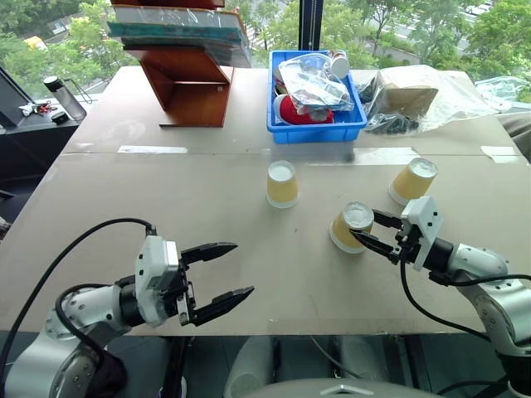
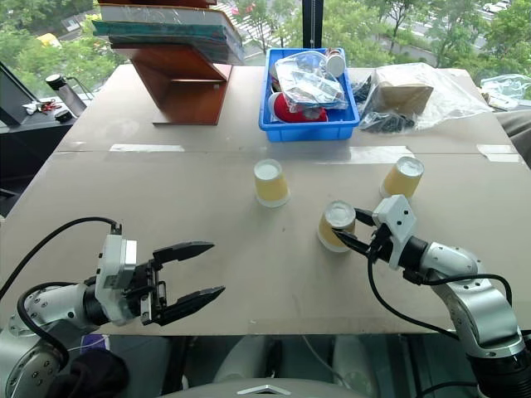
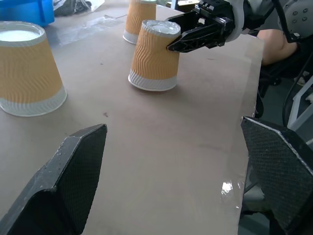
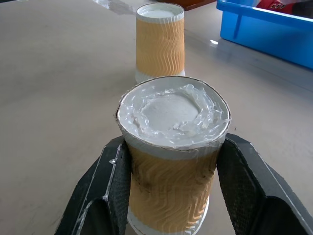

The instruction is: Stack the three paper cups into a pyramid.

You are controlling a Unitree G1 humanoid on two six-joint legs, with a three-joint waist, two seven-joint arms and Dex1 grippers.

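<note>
Blue bin [image 1: 315, 128] beside wooden stand [image 1: 192, 87] and plastic bag [image 1: 423, 95] on table [image 1: 166, 207].

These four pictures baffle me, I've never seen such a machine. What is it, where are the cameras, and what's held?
It is a two-armed humanoid robot. Two pictures come from its head, looking down at a brown table; two come from cameras on its wrists. On the table stand three upside-down yellow-tan paper cups and, further back, a blue plastic bin. The right gripper is shut on the nearest cup. The left gripper is open, holding nothing. The other cups stand apart, untouched.
</note>
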